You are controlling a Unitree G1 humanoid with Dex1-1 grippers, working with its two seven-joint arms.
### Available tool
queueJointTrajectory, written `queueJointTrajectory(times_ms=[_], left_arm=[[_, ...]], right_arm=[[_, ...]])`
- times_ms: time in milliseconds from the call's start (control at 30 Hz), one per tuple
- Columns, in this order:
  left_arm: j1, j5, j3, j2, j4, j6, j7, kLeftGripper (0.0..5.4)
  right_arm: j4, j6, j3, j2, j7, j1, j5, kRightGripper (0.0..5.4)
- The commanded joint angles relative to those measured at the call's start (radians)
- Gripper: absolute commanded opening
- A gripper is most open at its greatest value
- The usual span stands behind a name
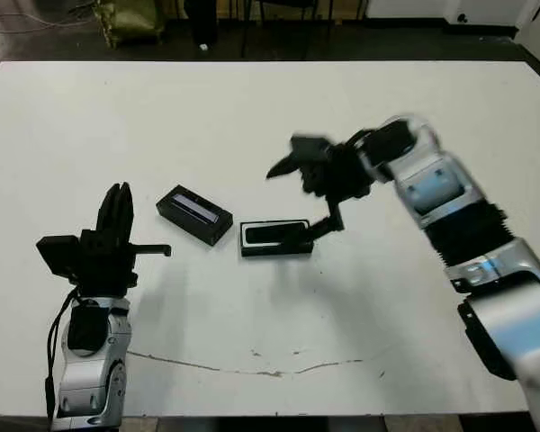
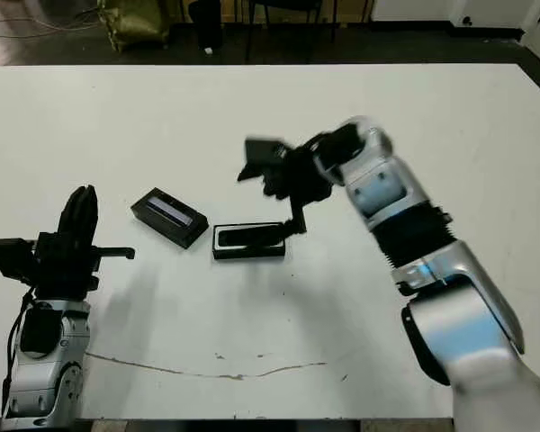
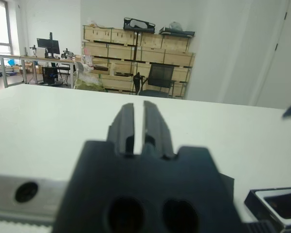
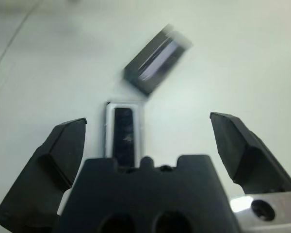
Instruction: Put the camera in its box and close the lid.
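Camera [image 1: 274, 234] in box [image 1: 245, 239]; lid's [image 1: 194, 214] markings perhaps unreadable

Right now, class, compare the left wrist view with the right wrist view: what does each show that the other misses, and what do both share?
Only the left wrist view shows the left gripper, its fingers together, and a room behind with shelves and a chair. Only the right wrist view shows the right gripper spread wide and the whole lid. Both show the white table and the camera lying in the box.
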Motion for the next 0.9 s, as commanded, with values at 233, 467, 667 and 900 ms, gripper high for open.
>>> queueJointTrajectory(times_ms=[233,467,667,900], left_arm=[[0.012,0.004,-0.006,-0.004,0.009,0.023,0.003,0.0],[0.014,0.005,-0.007,-0.004,0.006,0.028,0.004,0.0],[0.012,-0.005,-0.006,-0.005,0.007,0.029,0.0,0.0],[0.013,-0.005,-0.006,-0.003,0.011,0.025,-0.004,0.0]], right_arm=[[-0.402,-0.036,-0.126,0.012,-0.476,0.363,-0.034,4.09],[-0.443,-0.187,-0.099,0.049,-0.68,0.513,-0.087,2.49],[-0.428,-0.299,-0.075,0.088,-0.773,0.596,-0.094,1.11],[-0.415,-0.289,-0.011,0.123,-0.864,0.655,-0.173,0.01]])
